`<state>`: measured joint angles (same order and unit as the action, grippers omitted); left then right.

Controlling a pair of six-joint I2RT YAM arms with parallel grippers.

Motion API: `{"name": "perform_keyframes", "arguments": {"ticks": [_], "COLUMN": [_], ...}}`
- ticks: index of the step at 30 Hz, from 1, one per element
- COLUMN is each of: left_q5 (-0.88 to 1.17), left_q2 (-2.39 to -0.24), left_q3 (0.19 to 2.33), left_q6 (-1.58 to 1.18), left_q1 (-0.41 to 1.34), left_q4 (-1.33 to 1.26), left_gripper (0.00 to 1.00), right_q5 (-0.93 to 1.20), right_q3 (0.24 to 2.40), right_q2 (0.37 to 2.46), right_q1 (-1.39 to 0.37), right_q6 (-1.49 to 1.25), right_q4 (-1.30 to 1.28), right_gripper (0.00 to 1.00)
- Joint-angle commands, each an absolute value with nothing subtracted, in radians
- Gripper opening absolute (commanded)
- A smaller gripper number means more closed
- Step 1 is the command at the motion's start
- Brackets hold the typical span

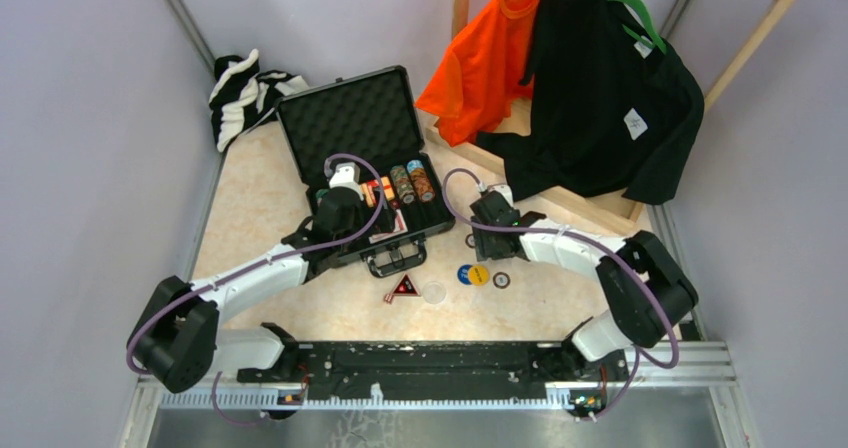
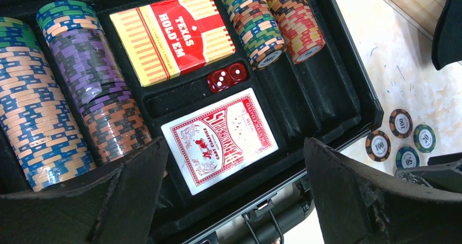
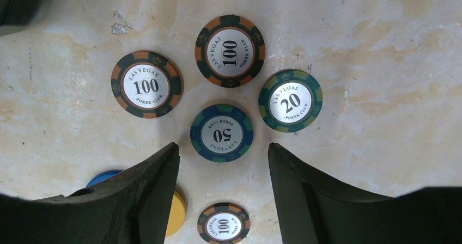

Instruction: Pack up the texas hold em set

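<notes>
The black briefcase (image 1: 350,118) lies open at the table's back. In the left wrist view its foam tray (image 2: 354,86) holds rows of multicoloured chips (image 2: 103,86), a Texas Hold'em box (image 2: 174,34), two red dice (image 2: 229,76) and the red card deck (image 2: 220,140). My left gripper (image 2: 234,195) is open and empty above the deck and the front rim. My right gripper (image 3: 223,168) is open and empty over loose chips on the table: a 50 chip (image 3: 222,133) just ahead of the fingertips, two 100 chips (image 3: 146,84), a 20 chip (image 3: 290,101), and another 100 chip (image 3: 224,223) between the fingers.
Blue and yellow discs (image 1: 472,274), a clear disc (image 1: 434,291) and the black-red triangle (image 1: 404,288) lie on the table in front of the case. A wooden rack with an orange and a black shirt (image 1: 600,98) stands back right. A striped cloth (image 1: 240,93) lies back left.
</notes>
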<state>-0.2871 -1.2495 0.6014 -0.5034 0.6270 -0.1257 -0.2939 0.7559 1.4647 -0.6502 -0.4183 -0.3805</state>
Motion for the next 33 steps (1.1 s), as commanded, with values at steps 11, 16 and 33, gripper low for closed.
{"name": "perform_keyframes", "arguments": {"ticks": [11,16,33], "left_q5": [-0.295,-0.295,-0.296], "left_q2": [-1.255,-1.257,-1.249], "left_q3": [0.616,0.617,0.615], "left_q6": [-0.496,-0.496,-0.496], "left_q1": [0.63,0.63,0.63], "left_q4": [-0.122,-0.122,-0.121], "left_gripper": [1.0,1.0,1.0], "right_q5": [-0.296,-0.288,-0.26], "right_q3": [0.808,0.806,0.769], "right_q2": [1.538,1.527,1.484], "right_q1": [-0.627,-0.627,-0.627], "right_q6": [-0.391,-0.392,-0.4], "right_q4": [-0.298,-0.306,-0.316], "right_gripper": [0.56,0.43,0.52]}}
